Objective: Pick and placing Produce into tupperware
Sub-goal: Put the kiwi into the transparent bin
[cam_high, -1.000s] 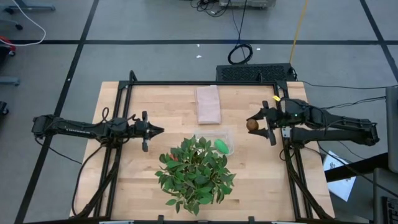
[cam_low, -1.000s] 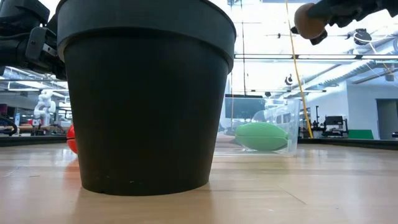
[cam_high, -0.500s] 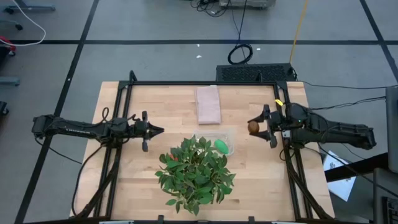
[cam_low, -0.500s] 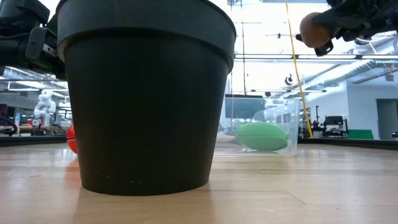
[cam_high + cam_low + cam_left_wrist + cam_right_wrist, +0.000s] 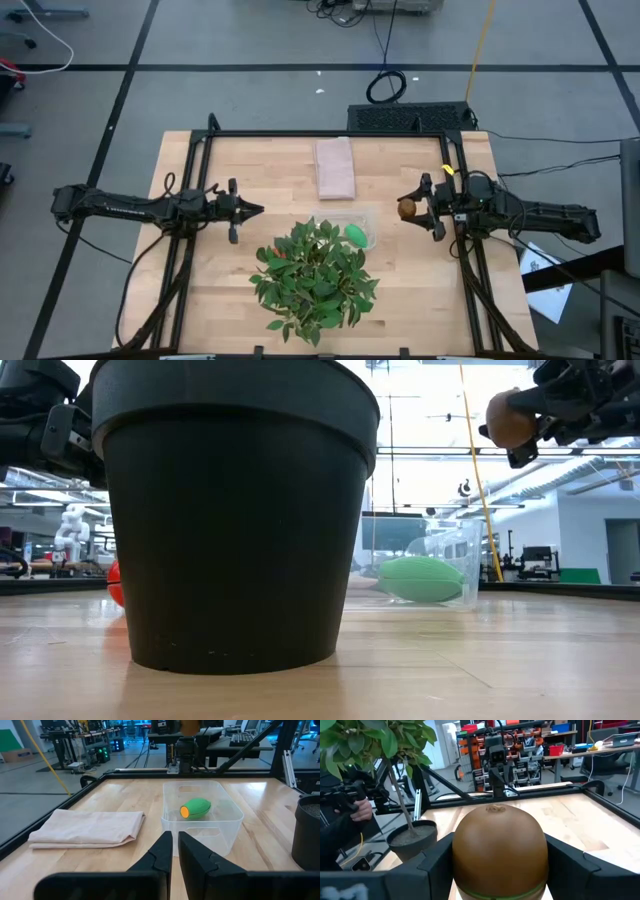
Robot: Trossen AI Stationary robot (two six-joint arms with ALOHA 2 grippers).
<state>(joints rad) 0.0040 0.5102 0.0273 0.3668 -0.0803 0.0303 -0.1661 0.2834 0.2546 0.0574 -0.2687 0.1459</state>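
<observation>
From above, the right claw (image 5: 414, 209) hangs over the right side of the pale wooden worktop (image 5: 220, 280), its fingers spread around a brown fuzzy kiwi-like ball (image 5: 406, 207) and clamped on it, to the right of the small see-through plastic tub (image 5: 368, 222), not over it. A bright green oval piece (image 5: 355, 235) lies inside that tub, right beside the big leafy green plant (image 5: 313, 275). A pinkish-beige folded cloth (image 5: 335, 167) sits toward the far edge, and the left claw (image 5: 252, 211) waits over the left half, pinched shut and empty. Down at worktop level, the plant's black plastic pot (image 5: 235, 510) fills the middle; the kiwi ball (image 5: 509, 418) rides high in the air in the right claw (image 5: 518, 420), well above the tub (image 5: 452, 558) with the green oval (image 5: 421, 579) resting on its floor, and a small red round piece (image 5: 116, 583) peeks from behind the pot's left edge, on the worktop. From the left wrist, the closed fingers (image 5: 161, 859) point at the tub (image 5: 202, 827), green oval (image 5: 195, 808) inside, cloth (image 5: 90, 826) beside it. From the right wrist, the kiwi ball (image 5: 499, 850) sits squarely between the two dark fingers (image 5: 436, 868), with the plant (image 5: 372, 745) beyond.
</observation>
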